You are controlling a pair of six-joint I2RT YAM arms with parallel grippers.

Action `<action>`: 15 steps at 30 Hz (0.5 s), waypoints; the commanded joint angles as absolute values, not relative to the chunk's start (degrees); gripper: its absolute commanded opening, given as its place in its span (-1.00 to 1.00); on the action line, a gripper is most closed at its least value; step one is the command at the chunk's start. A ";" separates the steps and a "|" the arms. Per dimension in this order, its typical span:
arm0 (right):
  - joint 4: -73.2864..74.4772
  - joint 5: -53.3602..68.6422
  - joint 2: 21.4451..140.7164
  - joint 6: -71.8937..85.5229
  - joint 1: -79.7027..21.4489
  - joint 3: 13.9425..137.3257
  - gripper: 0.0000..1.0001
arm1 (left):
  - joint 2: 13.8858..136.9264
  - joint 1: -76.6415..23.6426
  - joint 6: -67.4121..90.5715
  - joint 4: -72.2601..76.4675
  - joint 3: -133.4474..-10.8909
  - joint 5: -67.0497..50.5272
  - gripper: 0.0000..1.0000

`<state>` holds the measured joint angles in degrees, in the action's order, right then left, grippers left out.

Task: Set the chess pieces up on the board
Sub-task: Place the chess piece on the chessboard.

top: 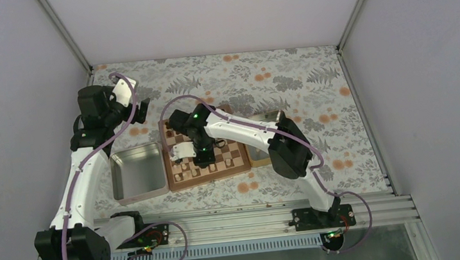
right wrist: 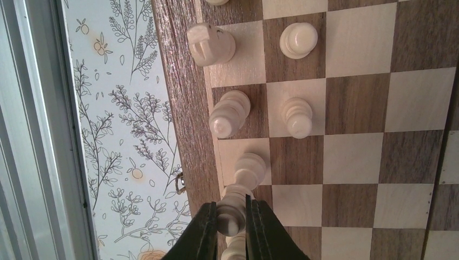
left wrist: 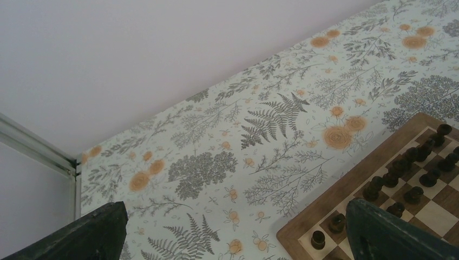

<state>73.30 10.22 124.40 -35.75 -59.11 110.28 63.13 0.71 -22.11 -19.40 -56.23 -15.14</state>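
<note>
The board (top: 238,161) lies mid-table, and my right gripper (top: 204,156) hangs low over its near-left part. In the right wrist view the right gripper (right wrist: 231,207) is shut on a pale chess piece (right wrist: 231,221) at the board's (right wrist: 352,162) edge row. Another pale piece (right wrist: 250,168) stands just beyond it, and several more (right wrist: 230,112) stand in two rows further along. My left gripper (top: 140,112) is raised off the board's far-left corner. It is open and empty (left wrist: 238,241) above the tablecloth. Dark pieces (left wrist: 411,162) line that end of the board (left wrist: 330,208).
A shiny metal tray (top: 136,172) sits left of the board. A wooden-rimmed tray (top: 258,158) lies right of it, mostly under my right arm. A small metal clasp (right wrist: 181,186) sticks out from the board's side. Floral cloth covers the table, with walls around it.
</note>
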 commanded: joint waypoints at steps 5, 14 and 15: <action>73.74 10.28 125.39 -35.77 -58.78 111.51 -0.74 | 62.27 1.08 -22.85 -19.43 -55.90 -15.96 1.00; 73.74 11.25 125.10 -35.72 -58.74 111.49 -0.63 | 62.48 1.10 -22.94 -19.32 -55.81 -15.86 1.00; 73.74 11.39 125.03 -35.69 -58.79 111.64 -0.63 | 62.49 1.18 -22.94 -19.27 -55.81 -15.83 1.00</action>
